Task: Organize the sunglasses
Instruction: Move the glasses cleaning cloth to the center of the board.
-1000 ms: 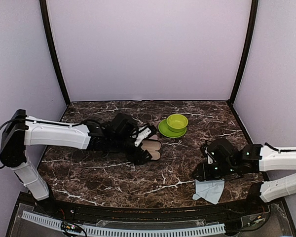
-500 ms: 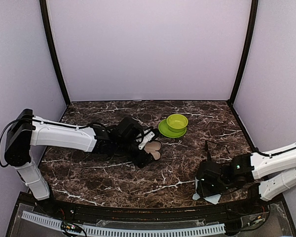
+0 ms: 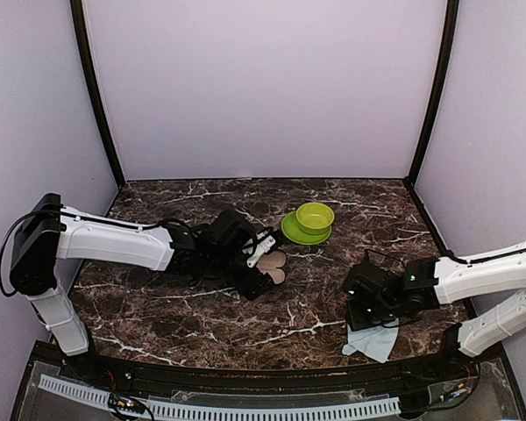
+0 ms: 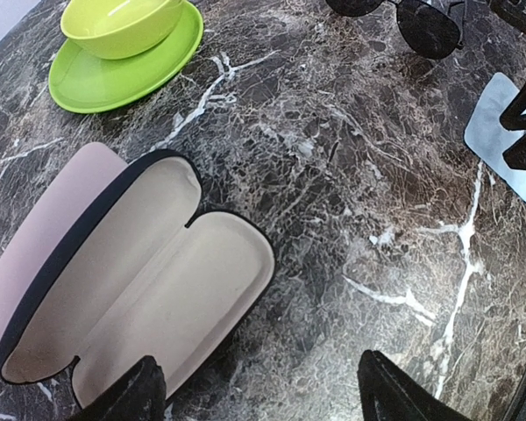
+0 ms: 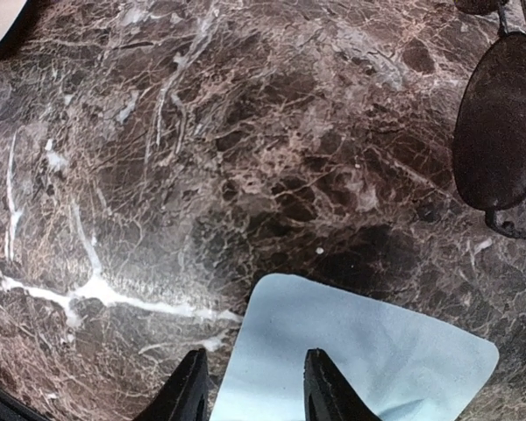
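We locate the black sunglasses on the right half of the bench. They lie flat with the lenses down and no tool is touching them. We find no second pair in any view.

Just near of them lies the blue cloth. The right tool hangs over the far edge of this cloth. Its fingers are partly spread and pinch nothing.

Changes over the last second:
- The right tool has come down a little and sits between the sunglasses and the cloth.
- Its fingers have drawn closer together.
- The sunglasses have not moved.

We judge that the right tool is addressing the cloth, not the glasses, so the pick of the glasses is not yet begun.

Well to the left, at the bench centre, the case lies open. It has a pink shell and a pale lining, and it is empty. The left tool hovers at its near edge with fingers spread wide, holding nothing. This arm has crept slightly toward the case with its spread unchanged. We read this as the case being made ready to receive the glasses.

Far of the case, the green bowl sits on the green plate, clear of the work.
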Controlling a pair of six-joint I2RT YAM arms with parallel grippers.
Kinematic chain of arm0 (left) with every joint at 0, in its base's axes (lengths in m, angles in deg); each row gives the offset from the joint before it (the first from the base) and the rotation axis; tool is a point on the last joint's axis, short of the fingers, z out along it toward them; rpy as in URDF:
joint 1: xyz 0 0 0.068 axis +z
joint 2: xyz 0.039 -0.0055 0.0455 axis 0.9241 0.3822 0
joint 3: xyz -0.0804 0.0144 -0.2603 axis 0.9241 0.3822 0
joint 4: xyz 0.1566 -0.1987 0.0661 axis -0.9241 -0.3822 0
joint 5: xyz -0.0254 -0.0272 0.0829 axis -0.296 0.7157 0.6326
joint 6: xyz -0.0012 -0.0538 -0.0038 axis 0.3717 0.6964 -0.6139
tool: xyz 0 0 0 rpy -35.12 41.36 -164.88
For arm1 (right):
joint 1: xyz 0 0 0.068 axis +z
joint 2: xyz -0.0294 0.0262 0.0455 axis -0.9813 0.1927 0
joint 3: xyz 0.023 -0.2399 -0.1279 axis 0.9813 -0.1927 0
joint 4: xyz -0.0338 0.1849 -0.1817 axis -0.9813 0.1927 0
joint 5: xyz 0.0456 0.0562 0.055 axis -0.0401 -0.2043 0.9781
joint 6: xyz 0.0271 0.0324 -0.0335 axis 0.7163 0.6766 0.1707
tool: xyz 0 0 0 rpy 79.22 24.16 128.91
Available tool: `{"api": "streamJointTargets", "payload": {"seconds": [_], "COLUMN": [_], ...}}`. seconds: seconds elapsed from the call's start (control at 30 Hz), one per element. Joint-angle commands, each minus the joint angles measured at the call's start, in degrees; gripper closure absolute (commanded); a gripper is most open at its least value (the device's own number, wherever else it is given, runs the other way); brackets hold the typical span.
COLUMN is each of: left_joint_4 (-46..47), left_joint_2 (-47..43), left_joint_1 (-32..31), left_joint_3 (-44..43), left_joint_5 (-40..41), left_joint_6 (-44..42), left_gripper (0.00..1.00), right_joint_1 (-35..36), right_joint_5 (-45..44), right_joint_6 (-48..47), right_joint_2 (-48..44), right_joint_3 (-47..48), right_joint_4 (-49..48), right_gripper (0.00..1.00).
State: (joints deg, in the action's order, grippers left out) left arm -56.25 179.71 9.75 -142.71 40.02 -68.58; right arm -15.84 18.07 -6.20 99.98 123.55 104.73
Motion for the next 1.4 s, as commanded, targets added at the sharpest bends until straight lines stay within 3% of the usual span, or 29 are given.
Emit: {"api": "streamJointTargets", "payload": {"seconds": [0.0,1.03,1.37], "left_joint_4": [-0.6,0.9,1.7], "left_joint_2": [0.0,-1.1,-2.0], "left_joint_1": [-0.4,-1.1,-1.1], "left_joint_3": [-1.1,0.4,1.1], "left_joint_5": [-0.2,-0.6,-0.3], "left_joint_6": [0.3,1.1,1.3], "left_gripper": [0.22,0.17,0.16], "right_joint_1": [-2.4,-6.5,-6.1], "right_joint_5": [1.0,6.6,5.9], "right_joint_6": [-5.8,-9.3,-9.5], "right_joint_2": [2.9,7.1,8.3], "right_joint_3": [2.4,-2.1,-2.8], "right_joint_4": [-3.2,-8.1,-9.8], "right_gripper": [0.63,0.76,0.88]}}
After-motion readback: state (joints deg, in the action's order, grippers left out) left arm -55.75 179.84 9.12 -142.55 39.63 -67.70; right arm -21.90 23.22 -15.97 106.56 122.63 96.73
